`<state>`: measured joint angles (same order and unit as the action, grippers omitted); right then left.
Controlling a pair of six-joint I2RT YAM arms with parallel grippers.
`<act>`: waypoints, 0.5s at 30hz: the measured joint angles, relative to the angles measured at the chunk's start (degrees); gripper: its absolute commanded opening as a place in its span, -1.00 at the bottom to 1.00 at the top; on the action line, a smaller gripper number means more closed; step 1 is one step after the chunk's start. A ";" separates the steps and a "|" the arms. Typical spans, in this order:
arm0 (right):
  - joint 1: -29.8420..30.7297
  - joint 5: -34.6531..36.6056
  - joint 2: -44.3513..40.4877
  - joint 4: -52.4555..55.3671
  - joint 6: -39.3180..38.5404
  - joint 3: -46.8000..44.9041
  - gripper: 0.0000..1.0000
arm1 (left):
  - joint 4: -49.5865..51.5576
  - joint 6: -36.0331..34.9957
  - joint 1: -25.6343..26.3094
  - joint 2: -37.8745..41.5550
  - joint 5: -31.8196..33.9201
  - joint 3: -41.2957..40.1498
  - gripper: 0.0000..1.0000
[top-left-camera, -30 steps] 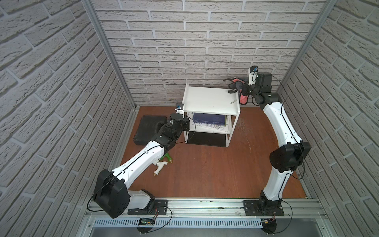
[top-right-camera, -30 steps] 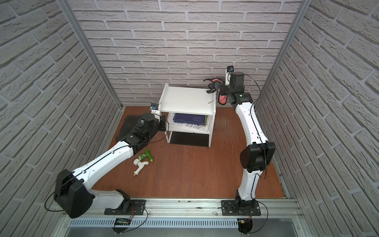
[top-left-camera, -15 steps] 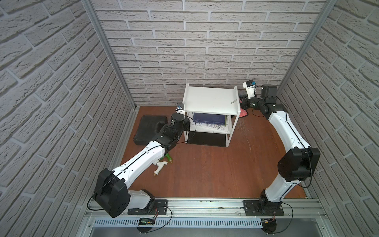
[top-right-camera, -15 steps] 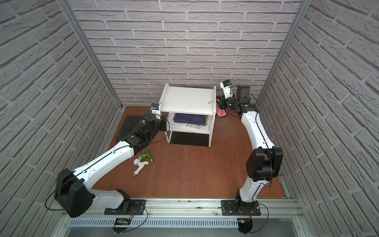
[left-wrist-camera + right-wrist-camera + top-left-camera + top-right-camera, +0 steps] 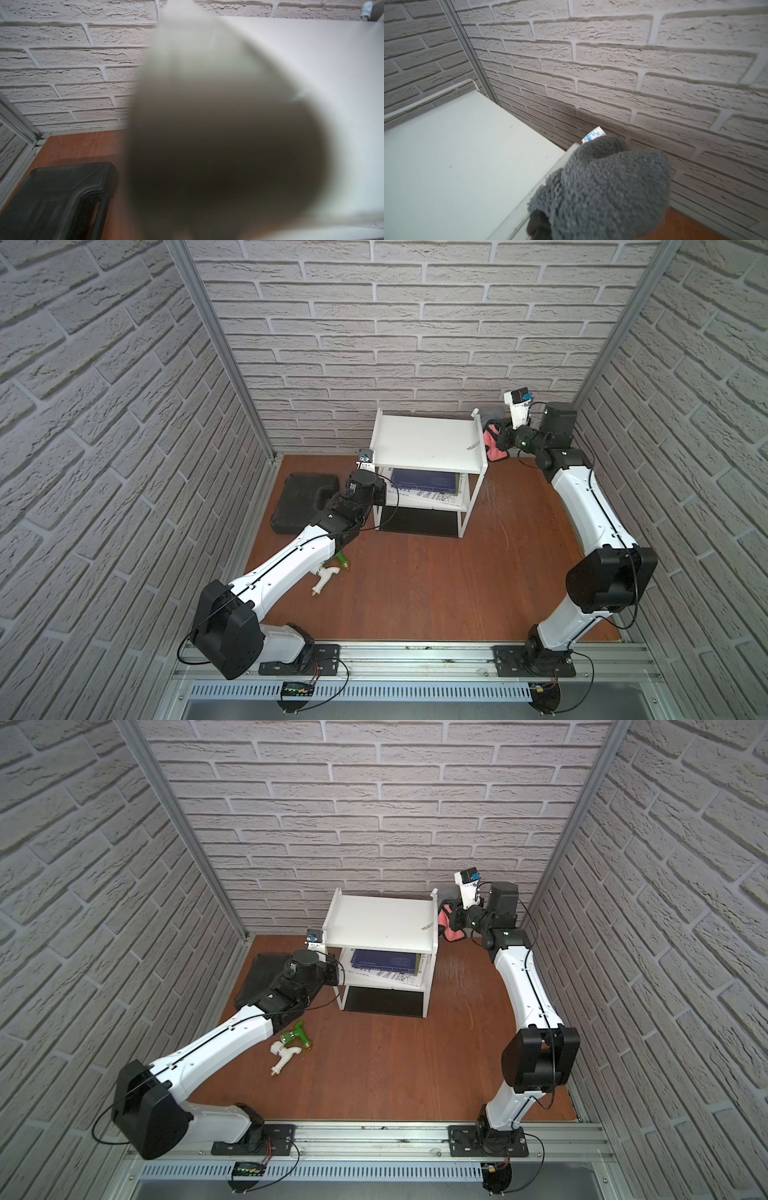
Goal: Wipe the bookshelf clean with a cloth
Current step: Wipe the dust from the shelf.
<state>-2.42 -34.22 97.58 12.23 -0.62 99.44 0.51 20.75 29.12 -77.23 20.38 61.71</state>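
I saw right hand (image 5: pixel 498 438) clamped on cloth (image 5: pixel 494 449) at 3 o'clock of bookshelf (image 5: pixel 428 443) | left hand (image 5: pixel 379 492) closed at 9 o'clock, hold unclear

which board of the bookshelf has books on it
The lower white board: a blue book lies on it. The top board carries only a small strip.
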 measured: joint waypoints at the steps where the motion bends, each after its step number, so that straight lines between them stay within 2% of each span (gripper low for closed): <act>1: -0.02 -0.85 0.00 -0.59 0.07 -0.07 -0.95 | 0.00 0.13 0.07 0.00 0.09 0.00 -1.00; 4: -0.42 -3.87 -1.05 -3.93 -0.20 -3.19 -0.95 | 0.07 0.52 0.39 0.00 0.55 0.00 -1.00; 8: -2.03 -8.96 -8.02 -5.27 -1.53 -14.03 -0.95 | 0.33 0.55 1.25 -0.13 1.38 0.24 -1.00; 12: -3.54 -11.37 -24.30 -2.56 -3.91 -28.09 -0.95 | 1.36 1.11 2.01 -0.42 2.36 0.92 -1.00; 15: -3.98 -11.08 -39.89 -3.17 -4.00 -37.31 -0.95 | 1.46 1.44 2.49 -0.42 3.02 0.92 -1.00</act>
<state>-6.39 -45.30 57.69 9.06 -4.62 62.13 1.98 22.20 31.62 -77.65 23.40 62.63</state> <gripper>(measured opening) 0.150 0.151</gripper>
